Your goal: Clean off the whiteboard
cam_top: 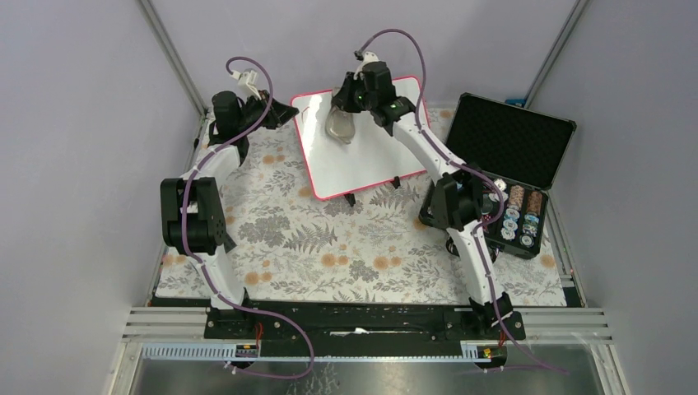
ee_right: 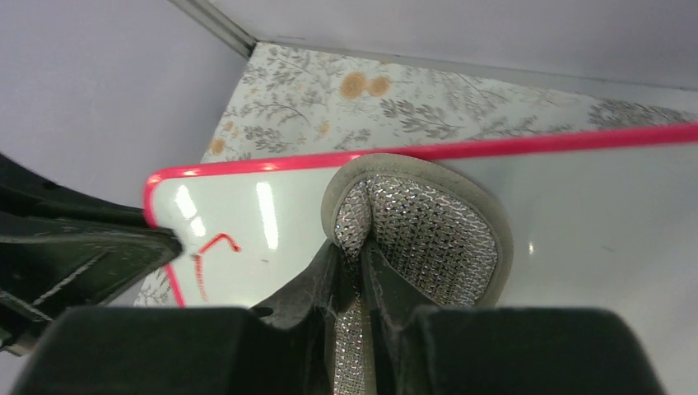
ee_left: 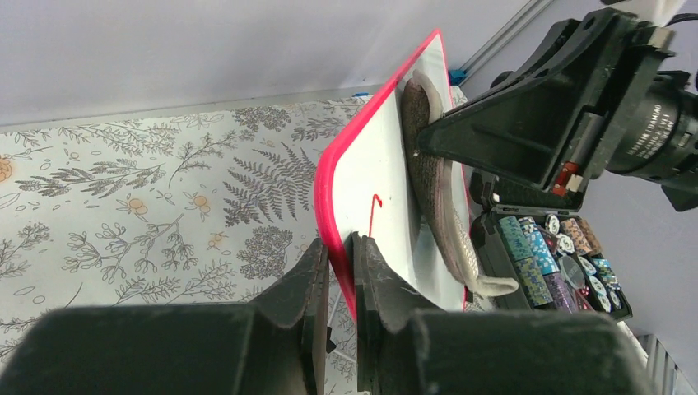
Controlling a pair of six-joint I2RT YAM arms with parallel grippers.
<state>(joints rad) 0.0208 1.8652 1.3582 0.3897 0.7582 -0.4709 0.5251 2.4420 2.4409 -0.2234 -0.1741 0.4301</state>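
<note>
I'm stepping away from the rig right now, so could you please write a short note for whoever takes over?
Left gripper: shut on the frame edge of the whiteboard, steadying it.
Right gripper: shut on the grey wiping pad, which is pressed against the board's face.
Done: most of the board looks clean.
Left: a red mark near the edge held by the left gripper. The pad has not reached it yet, so wipe there next.

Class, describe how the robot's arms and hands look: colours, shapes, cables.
The left arm and right arm have white links, black joints and a looping purple cable each. The left hand and right hand are black, with two tapered fingers.
</note>
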